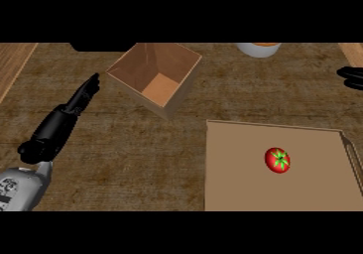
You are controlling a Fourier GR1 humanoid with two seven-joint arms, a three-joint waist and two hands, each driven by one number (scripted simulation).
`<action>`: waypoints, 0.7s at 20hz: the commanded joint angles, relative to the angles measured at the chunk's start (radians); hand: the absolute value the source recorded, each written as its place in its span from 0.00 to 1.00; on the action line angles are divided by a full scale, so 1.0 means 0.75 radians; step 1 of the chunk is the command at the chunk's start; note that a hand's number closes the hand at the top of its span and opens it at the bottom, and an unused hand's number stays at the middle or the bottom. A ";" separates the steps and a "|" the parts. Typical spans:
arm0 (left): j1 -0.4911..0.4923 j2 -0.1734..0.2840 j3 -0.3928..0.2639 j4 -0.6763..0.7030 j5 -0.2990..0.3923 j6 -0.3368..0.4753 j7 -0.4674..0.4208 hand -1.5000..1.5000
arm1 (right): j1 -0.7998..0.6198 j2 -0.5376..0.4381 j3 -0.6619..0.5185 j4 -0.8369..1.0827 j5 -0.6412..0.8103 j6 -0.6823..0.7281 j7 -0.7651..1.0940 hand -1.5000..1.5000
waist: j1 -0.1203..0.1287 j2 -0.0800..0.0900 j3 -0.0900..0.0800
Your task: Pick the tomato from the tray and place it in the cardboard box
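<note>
On the tray (236, 193) lies the tomato (277, 160), both hands apart

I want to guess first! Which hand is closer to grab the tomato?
Probably the right hand: it shows at the right edge, on the same side as the tomato on the tray. The left hand is far across.

The tomato (277, 160) is red with a green star on top. The tray (243, 188) and cardboard box (156, 74) are brown. The counter (141, 149) has mottled brown pattern.
</note>
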 commanded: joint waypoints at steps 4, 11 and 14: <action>0.050 0.001 0.015 -0.051 -0.013 -0.011 0.019 0.50 | 0.031 -0.105 0.190 -0.268 0.262 0.054 0.061 0.00 | -0.019 -0.011 -0.002; -0.029 -0.060 0.044 -0.044 -0.029 0.003 0.112 0.50 | 0.238 -0.092 0.217 -0.634 0.433 0.036 0.373 0.00 | -0.048 -0.012 -0.002; 0.097 -0.062 0.041 -0.070 -0.047 -0.018 0.031 0.50 | 0.211 -0.034 0.269 -0.729 0.493 0.146 0.548 0.00 | -0.029 -0.011 -0.002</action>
